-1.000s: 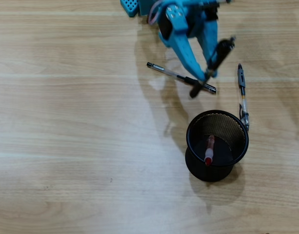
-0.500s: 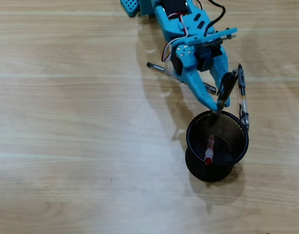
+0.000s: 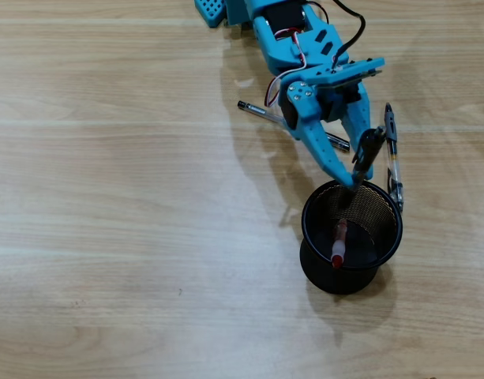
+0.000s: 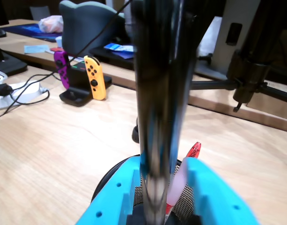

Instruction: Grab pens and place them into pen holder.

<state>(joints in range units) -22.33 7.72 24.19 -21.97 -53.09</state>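
In the overhead view my blue gripper (image 3: 354, 175) is shut on a black pen (image 3: 366, 151), which slants down with its lower end over the far rim of the black mesh pen holder (image 3: 308, 229). A red pen (image 3: 339, 243) lies inside the holder. Another black pen (image 3: 256, 110) lies on the table, partly hidden under the arm. A grey-blue pen (image 3: 392, 150) lies right of the gripper, its lower end beside the holder's rim. In the wrist view the held pen (image 4: 157, 93) is a dark blurred bar rising between the jaws of the gripper (image 4: 162, 169), with the red pen (image 4: 193, 152) and the holder's mesh (image 4: 180, 204) behind.
The arm's base (image 3: 226, 9) sits at the table's top edge in the overhead view. In the wrist view, game controllers (image 4: 89, 79), cables (image 4: 21, 96) and a dark stand (image 4: 248, 70) lie at the far end of the table.
The gripper has carried the black pen from above the lying black pen down toward the holder's far rim. In the last half second it barely moved.
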